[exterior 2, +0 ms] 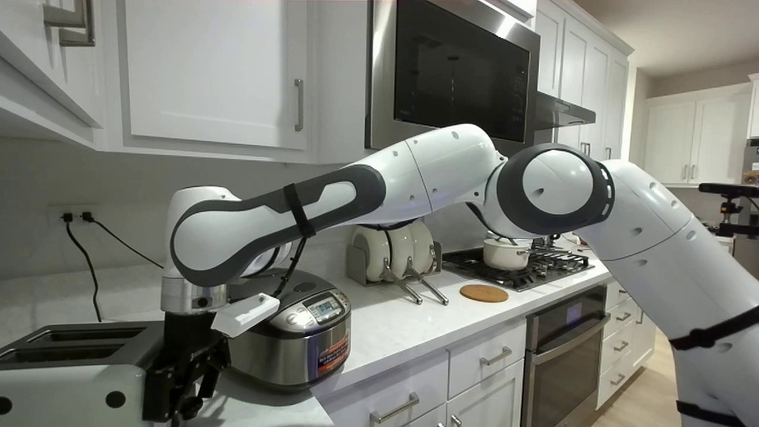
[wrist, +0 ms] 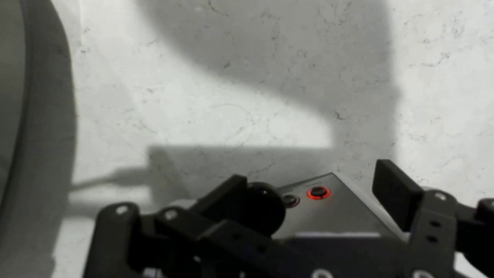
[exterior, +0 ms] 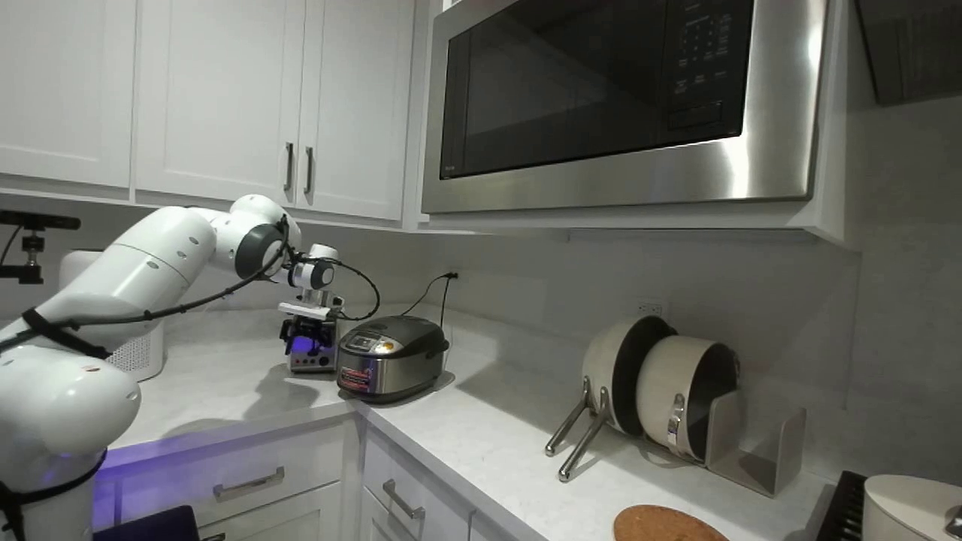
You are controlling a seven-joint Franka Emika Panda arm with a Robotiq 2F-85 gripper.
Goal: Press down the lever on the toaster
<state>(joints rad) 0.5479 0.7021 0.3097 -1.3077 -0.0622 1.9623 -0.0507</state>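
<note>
Closest to us in the wrist view, the fingers point(wrist: 397, 197) of the end effector point(wrist: 310, 189) stand apart at one end of the toaster point(wrist: 335, 216), where a button point(wrist: 318, 192) glows ringed in red. Right by the finger at picture left we see a round black knob point(wrist: 266, 208); whether they touch, we cannot tell. In both exterior views we find the toaster on the tabletop point(exterior: 488, 443), partly covered by the end effector, and a rice cooker point(exterior: 406, 372) crowds it just alongside. Black cords point(exterior 2: 89, 261) run down behind them from an outlet point(exterior 2: 77, 216). Overhead we have white cabinets point(exterior: 218, 98) and a large steel-framed microwave point(exterior: 564, 98). Farther along we spot pans point(exterior 2: 401, 248) on edge in a rack point(exterior 2: 356, 264), a round brown mat point(exterior 2: 483, 293) and a white pot point(exterior 2: 507, 258) on the stove point(exterior 2: 551, 274).
</note>
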